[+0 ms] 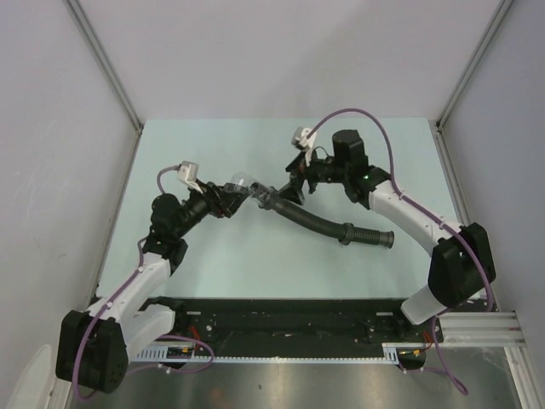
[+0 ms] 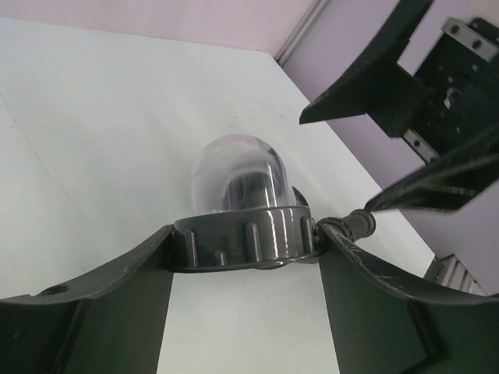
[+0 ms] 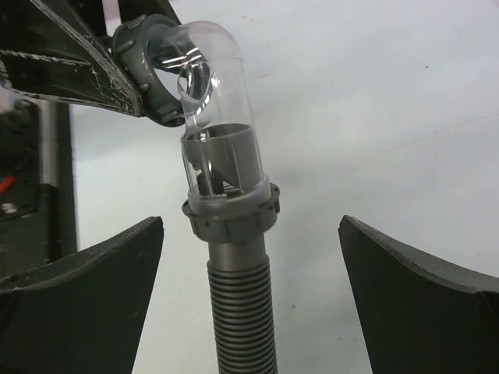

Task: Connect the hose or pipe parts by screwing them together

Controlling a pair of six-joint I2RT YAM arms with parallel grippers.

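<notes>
Left gripper [image 1: 226, 198]: clamped on the grey ribbed collar [image 2: 242, 234] at one end of the clear elbow [image 3: 214, 86], held above the table [image 1: 213, 273], left of centre.
Joint: the elbow's other end sits inside the hose collar [image 3: 230, 212]. It looks seated and square; how tight it is cannot be told.
Right gripper [image 3: 251, 226]: jaws wide, just short of the ribbed hose [image 1: 328, 225] just below that collar, touching nothing.
Hose run: it goes right and nearer, its free end [image 1: 387, 240] lying on the table.
Progress: probably connected. What is left is perhaps a last tightening turn, then letting go on the left.
</notes>
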